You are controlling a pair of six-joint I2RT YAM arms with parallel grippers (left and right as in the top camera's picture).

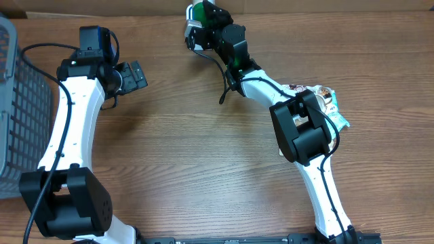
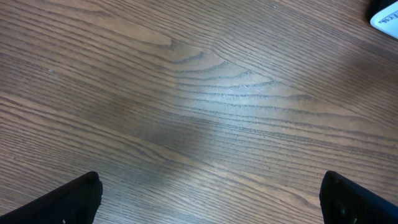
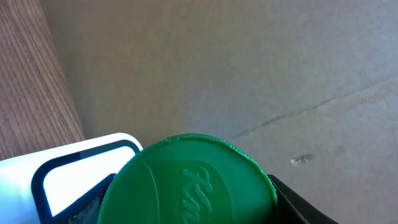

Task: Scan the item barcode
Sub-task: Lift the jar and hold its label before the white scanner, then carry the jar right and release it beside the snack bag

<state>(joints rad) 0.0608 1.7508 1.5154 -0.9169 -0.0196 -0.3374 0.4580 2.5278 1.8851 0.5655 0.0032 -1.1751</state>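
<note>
Wood grain runs across the whole tabletop (image 1: 203, 142), brown and bare through the middle of the overhead frame. At the top centre of that frame the right hand (image 1: 196, 20) reaches up to the far edge of the tabletop. It is clamped on a green-lidded container (image 3: 186, 183). In the right wrist view the round lid, with raised script on it, fills the lower centre, and dark fingers (image 3: 298, 202) press against both of its sides. Just left of the lid in that view, at the lower left, lies a white device (image 3: 68, 180) with a dark-framed panel; whether the two touch cannot be told. Behind them a cardboard wall (image 3: 249, 74) fills most of the picture. The left hand (image 1: 139, 74) hangs at the upper left of the overhead frame with its jaws wide apart and nothing between them. Its wrist view shows only bare wood between the two black fingertips (image 2: 71, 202) in the bottom corners, and the edge of a white printed object (image 2: 387, 22) in the top right corner, too little of it to identify. A grey basket (image 1: 13, 102) sits at the left edge of the overhead frame. A printed packet (image 1: 332, 102) lies at the right, partly under the right arm.
</note>
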